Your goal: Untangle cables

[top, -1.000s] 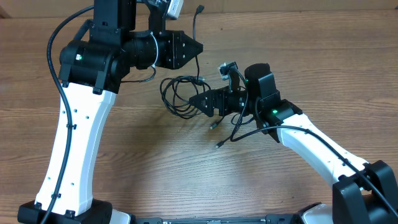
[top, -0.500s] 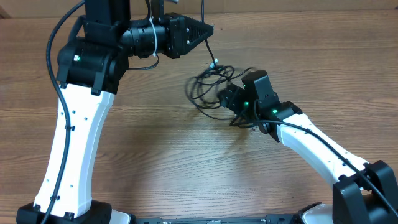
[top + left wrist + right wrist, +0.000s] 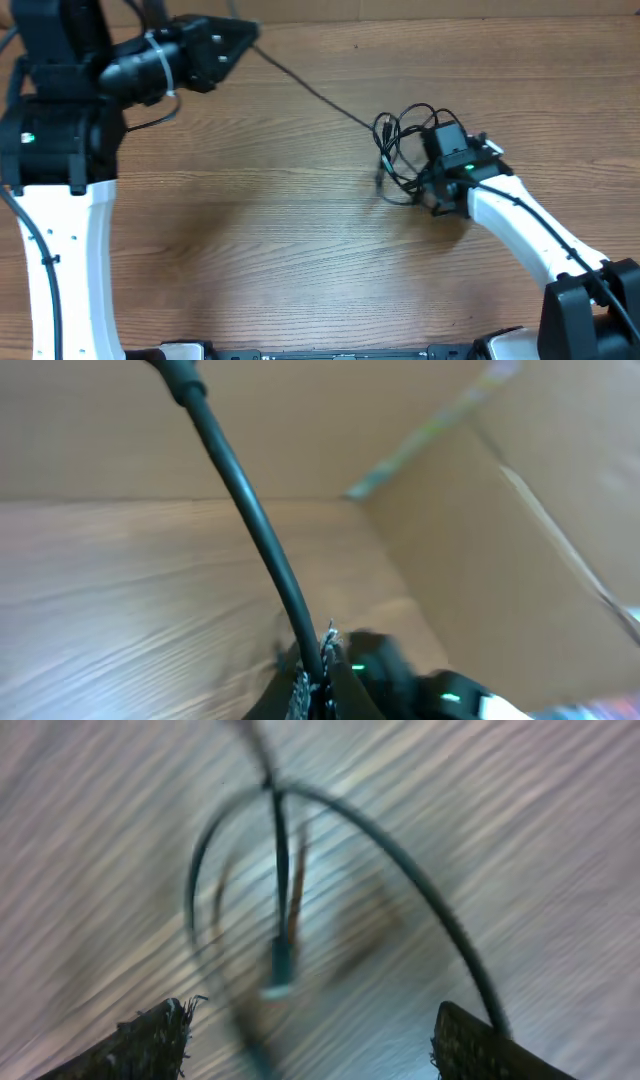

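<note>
Because the cables are light, limp and springy, grip close to the coil. Your left gripper, up-left of the coil, is clamped on one taut strand. Your right gripper sits at the coil, fingers apart. The smooth wood table left of it leaves room.

Overhead: high above, looking down, taking in the whole tabletop.
Left wrist: very near, looking along the taut cable toward the right arm; blurred.
Right wrist: close above the tabletop, facing down between its pincer fingers; blurred.
Shared: cable coil, seen in the overhead and right wrist views.
</note>
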Tool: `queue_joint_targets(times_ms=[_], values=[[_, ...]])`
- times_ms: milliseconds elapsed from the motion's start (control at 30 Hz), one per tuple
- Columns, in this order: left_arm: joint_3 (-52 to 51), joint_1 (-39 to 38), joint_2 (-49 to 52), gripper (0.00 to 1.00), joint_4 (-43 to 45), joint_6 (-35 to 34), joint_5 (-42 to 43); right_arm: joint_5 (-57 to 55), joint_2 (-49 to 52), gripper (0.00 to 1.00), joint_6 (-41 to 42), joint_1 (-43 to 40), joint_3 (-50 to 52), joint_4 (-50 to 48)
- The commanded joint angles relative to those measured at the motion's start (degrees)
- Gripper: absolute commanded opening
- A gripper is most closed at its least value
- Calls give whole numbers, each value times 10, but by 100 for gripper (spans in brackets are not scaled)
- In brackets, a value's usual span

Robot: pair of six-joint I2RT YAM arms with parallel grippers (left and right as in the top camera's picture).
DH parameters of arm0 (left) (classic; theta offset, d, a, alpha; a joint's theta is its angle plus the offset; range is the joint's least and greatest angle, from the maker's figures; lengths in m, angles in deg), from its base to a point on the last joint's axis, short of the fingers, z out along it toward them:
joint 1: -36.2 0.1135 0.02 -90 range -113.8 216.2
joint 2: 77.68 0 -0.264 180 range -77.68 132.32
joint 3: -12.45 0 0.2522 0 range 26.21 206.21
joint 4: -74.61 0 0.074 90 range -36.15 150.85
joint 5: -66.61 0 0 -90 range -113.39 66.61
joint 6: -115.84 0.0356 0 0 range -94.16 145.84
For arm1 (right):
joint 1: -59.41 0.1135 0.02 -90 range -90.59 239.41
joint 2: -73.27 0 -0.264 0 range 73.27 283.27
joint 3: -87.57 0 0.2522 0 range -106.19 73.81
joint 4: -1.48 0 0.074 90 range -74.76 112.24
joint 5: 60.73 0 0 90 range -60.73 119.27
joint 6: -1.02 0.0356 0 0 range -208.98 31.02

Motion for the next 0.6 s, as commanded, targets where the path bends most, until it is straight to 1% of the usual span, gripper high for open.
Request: queue_joint_targets(times_ms=[0,33,67,167,267,300,333,400,433,467,533,567], values=[[15,42,-10,4,-30,26,-125,-34,3,77,-53,-45,-5,4],[15,50,-10,4,-38,30,-149,-26,3,82,-69,-55,-5,4],[15,58,-10,4,-46,30,-173,-9,3,84,-90,-64,-6,3],[15,69,-9,4,-75,30,-236,51,3,84,-150,-79,-6,2],[15,70,-6,4,-100,35,-301,62,3,83,-175,-80,-6,2],[15,70,-5,4,-106,34,-316,78,3,79,-186,-80,-6,1],[15,70,-3,4,-113,34,-333,102,3,68,-199,-80,-6,0],[15,69,1,5,-129,34,-348,185,3,31,-238,-80,-6,-3],[14,69,4,7,-135,34,-348,223,3,16,-254,-80,-6,-5],[14,68,7,10,-143,32,-348,264,3,5,-273,-80,-6,-7],[14,68,15,18,-154,32,-344,337,3,4,-298,-80,-9,-8],[14,68,19,20,-159,31,-342,377,3,4,-310,-80,-11,-7]])
